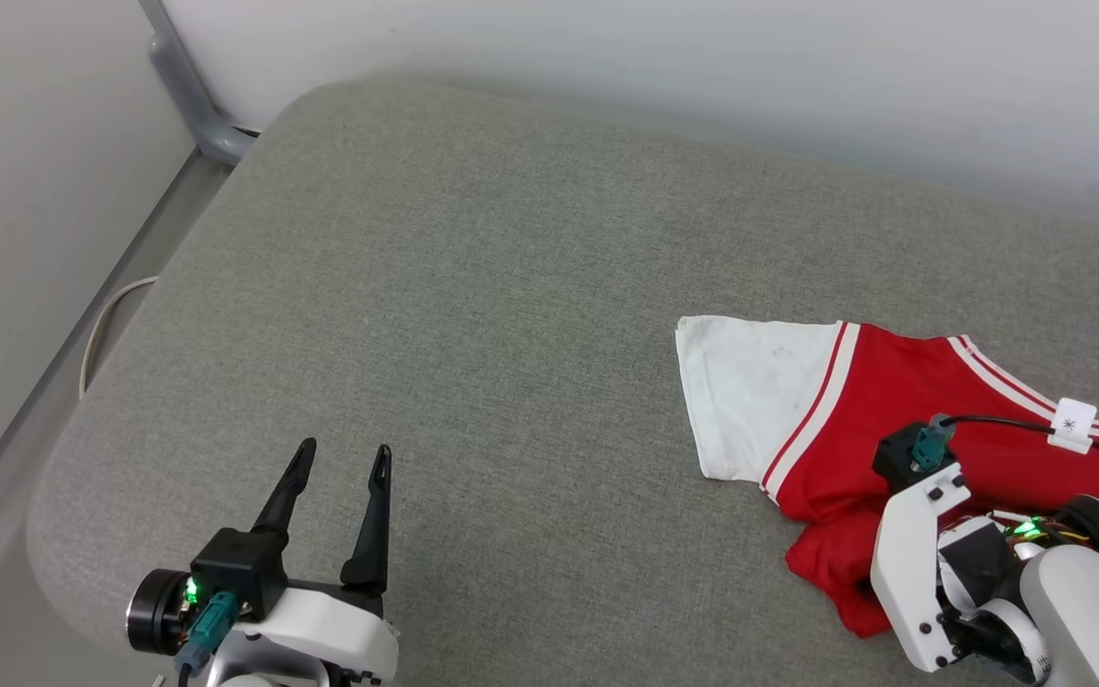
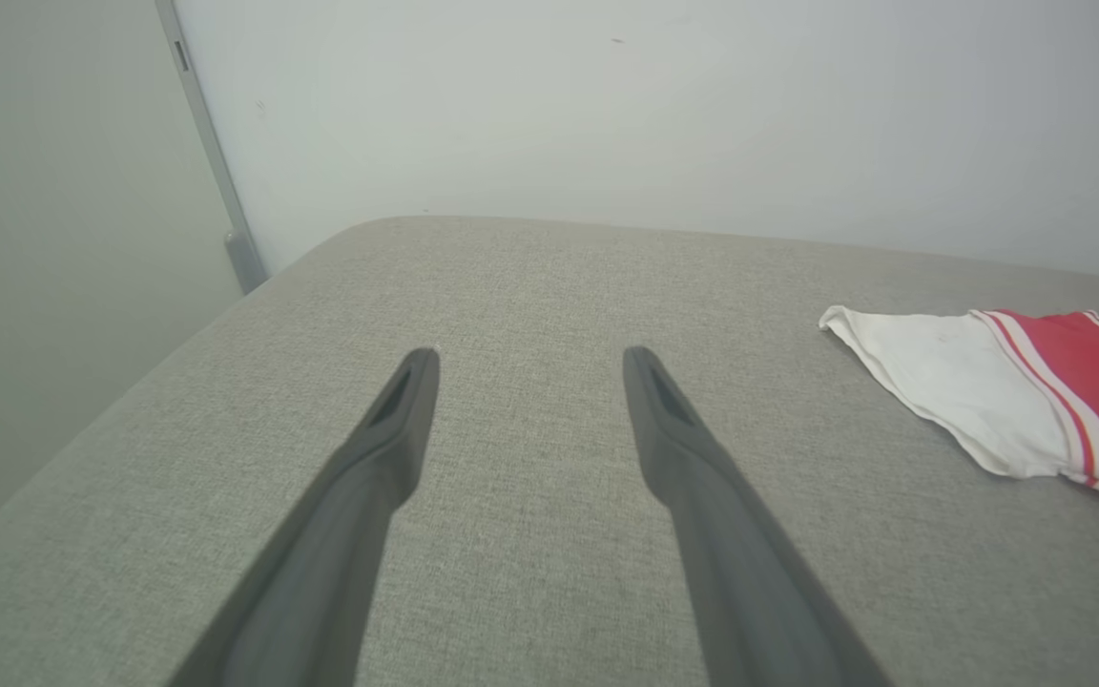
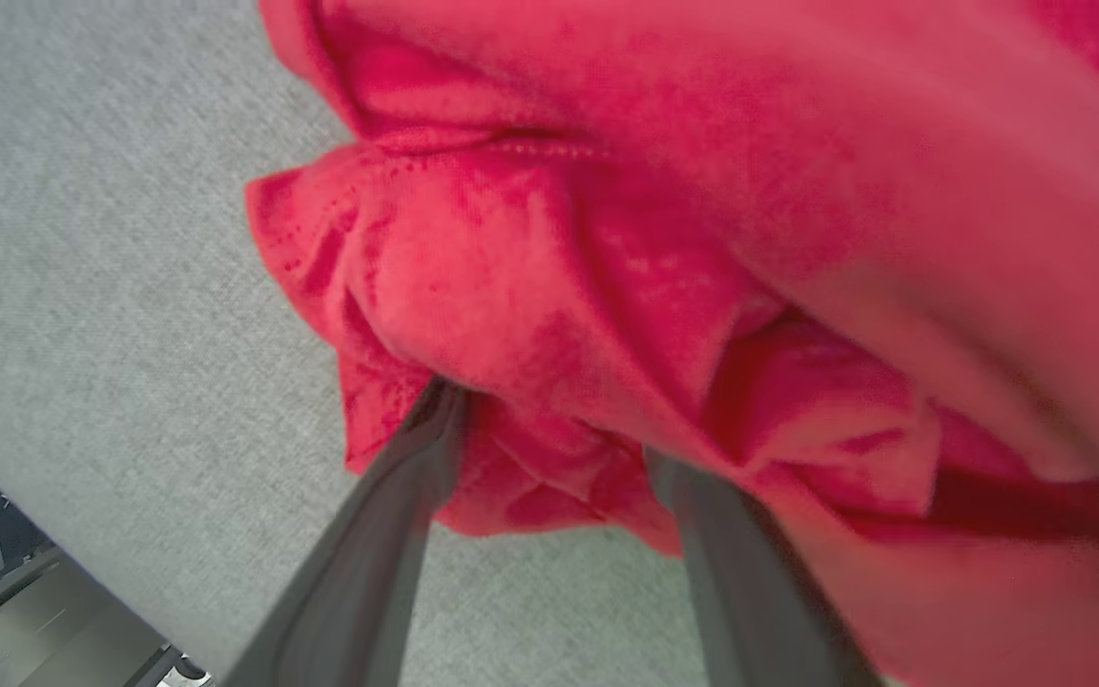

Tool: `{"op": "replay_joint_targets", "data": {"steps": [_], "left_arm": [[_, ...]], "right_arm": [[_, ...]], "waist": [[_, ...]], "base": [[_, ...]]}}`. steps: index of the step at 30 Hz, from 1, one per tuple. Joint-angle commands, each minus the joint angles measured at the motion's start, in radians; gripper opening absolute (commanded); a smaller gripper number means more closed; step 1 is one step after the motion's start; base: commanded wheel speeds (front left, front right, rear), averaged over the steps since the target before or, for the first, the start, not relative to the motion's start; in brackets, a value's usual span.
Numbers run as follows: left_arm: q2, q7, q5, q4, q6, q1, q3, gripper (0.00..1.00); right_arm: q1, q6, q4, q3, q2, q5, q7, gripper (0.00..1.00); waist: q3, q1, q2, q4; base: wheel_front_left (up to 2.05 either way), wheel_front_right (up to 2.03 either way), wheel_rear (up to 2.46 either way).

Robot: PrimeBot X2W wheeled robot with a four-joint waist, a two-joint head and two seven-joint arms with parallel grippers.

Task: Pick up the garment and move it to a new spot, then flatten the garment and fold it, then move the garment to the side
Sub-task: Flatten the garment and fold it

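Red garment (image 1: 893,401) lies crumpled at the grey surface's (image 1: 511,286) right; right claw (image 3: 549,425) spread, tips buried in its folds. Left claw (image 1: 344,458) spread, empty, well apart. Cable tag's (image 1: 1071,425) mark star-like.

A white tag (image 1: 1072,423) on the black cable (image 1: 993,420) carries a small dark star-like mark; no words or numbers are legible.
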Motion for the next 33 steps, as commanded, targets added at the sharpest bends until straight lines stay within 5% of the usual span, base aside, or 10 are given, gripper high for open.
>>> {"op": "replay_joint_targets", "data": {"steps": [1,2,9,16,22,23,24,33], "left_arm": [[-0.002,-0.003,0.001,-0.001,0.006,-0.006,0.002,1.00],[-0.002,-0.003,0.001,-0.001,0.005,-0.001,0.007,1.00],[-0.003,-0.003,0.007,0.003,0.009,0.017,0.028,1.00],[-0.003,-0.003,0.016,-0.005,0.006,0.039,0.040,1.00],[-0.003,-0.003,0.017,-0.005,0.004,0.038,0.028,1.00],[-0.003,-0.003,0.018,-0.004,0.004,0.036,0.027,1.00],[-0.003,-0.003,0.019,-0.005,0.003,0.036,0.026,1.00],[-0.002,-0.003,-0.022,-0.020,0.000,0.031,0.040,1.00]], "right_arm": [[0.026,0.000,0.032,0.030,0.018,0.012,-0.001,0.31],[0.030,0.000,0.034,0.042,0.017,0.020,-0.002,0.00],[0.075,0.000,-0.036,0.083,-0.054,0.099,0.018,0.00],[0.227,0.000,-0.241,0.117,-0.154,0.220,0.142,0.00],[0.294,0.000,-0.291,0.082,-0.156,0.205,0.152,0.00],[0.291,0.000,-0.295,0.068,-0.150,0.196,0.132,0.40],[0.288,0.000,-0.290,0.048,-0.139,0.188,0.115,1.00],[0.212,0.000,-0.324,-0.180,-0.028,0.147,-0.116,1.00]], "waist": [[-0.002,0.0001,0.0000,-0.003],[-0.006,0.0001,0.0000,-0.008],[-0.063,0.0001,0.0000,-0.071],[-0.111,0.0001,0.0000,-0.140],[-0.103,0.0001,0.0000,-0.151],[-0.101,0.0001,0.0000,-0.153],[-0.101,0.0001,0.0000,-0.156],[-0.108,0.0001,0.0000,-0.221]], "base": [[0.00,0.00,0.00],[0.00,0.00,0.00],[0.00,0.00,0.00],[0.00,0.00,0.00],[0.00,0.00,0.00],[0.00,0.00,0.00],[0.00,0.00,0.00],[0.00,0.00,0.00]]}}
